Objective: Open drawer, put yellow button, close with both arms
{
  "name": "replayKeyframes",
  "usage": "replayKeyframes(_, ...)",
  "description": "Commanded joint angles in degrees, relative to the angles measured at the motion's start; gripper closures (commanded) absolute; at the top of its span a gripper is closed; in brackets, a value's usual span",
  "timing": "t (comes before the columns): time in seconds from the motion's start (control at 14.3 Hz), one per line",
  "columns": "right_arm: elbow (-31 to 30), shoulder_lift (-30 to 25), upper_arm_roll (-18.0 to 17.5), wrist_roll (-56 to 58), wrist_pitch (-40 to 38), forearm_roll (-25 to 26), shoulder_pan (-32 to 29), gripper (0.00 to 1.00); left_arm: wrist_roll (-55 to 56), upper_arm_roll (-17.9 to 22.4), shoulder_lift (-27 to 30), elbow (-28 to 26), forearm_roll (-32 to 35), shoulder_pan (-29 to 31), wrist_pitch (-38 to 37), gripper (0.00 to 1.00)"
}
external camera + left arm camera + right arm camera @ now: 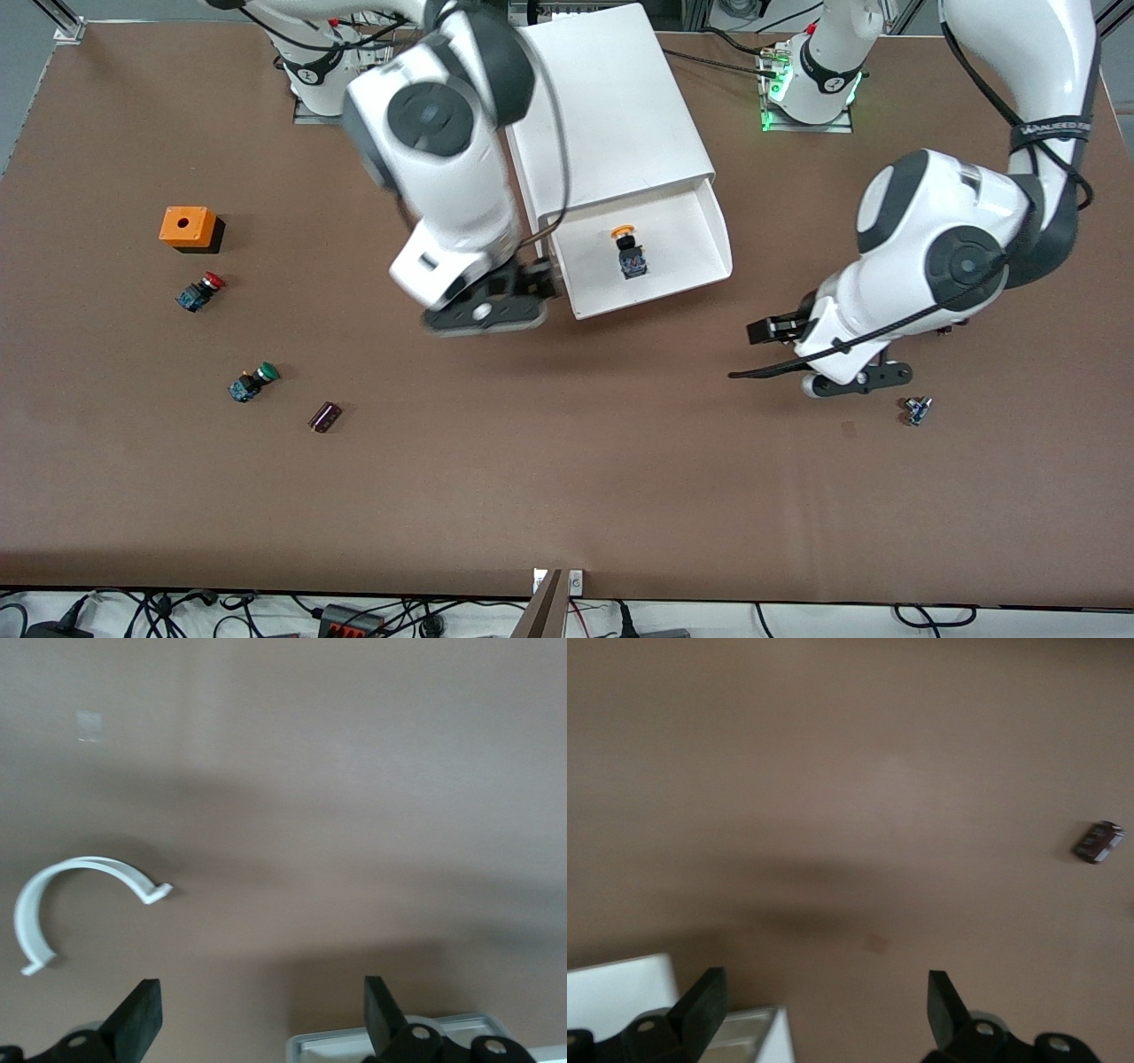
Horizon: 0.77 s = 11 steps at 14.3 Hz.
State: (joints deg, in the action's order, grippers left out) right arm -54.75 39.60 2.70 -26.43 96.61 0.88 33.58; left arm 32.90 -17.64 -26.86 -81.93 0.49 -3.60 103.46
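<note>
Now the drawer stands pulled out of the white cabinet near the worktop's robot-side edge; light, stiff plastic, probably best pushed on its front wall. Right pincer hovers spread beside the drawer's front corner; left pincer waits spread over bare brown worktop. Yellow button lies inside, small, likely slippery

left gripper up, fingers spread | right gripper up, fingers spread, nothing held
</note>
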Motion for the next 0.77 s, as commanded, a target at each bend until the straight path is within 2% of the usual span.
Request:
replayKeyframes(0.0, -10.43, -5.83, -0.59, 7.58, -0.64, 0.61, -8.14, 0.0, 6.54, -0.29, -1.52, 0.37, 1.44, -3.51, 4.1, 0.0)
replayKeyframes(0.14, -13.62, -8.38, -0.59, 13.48, -0.64, 0.53, -14.83, 0.0, 8.92, -0.29, -2.93, 0.37, 1.54, -5.62, 6.65, 0.0)
replayKeyframes(0.28, -13.54, -9.97, -0.59, 16.48, -1.25, 0.26, -19.67, 0.0, 11.99, -0.21, -3.72, -0.07, 1.62, -7.29, 9.12, 0.0)
replayKeyframes(0.7, -13.37, -13.31, -0.42, 24.23, -3.53, 0.0, -29.18, 0.0, 15.43, -0.21, -4.78, -2.53, 1.71, -11.16, 10.45, 0.0)
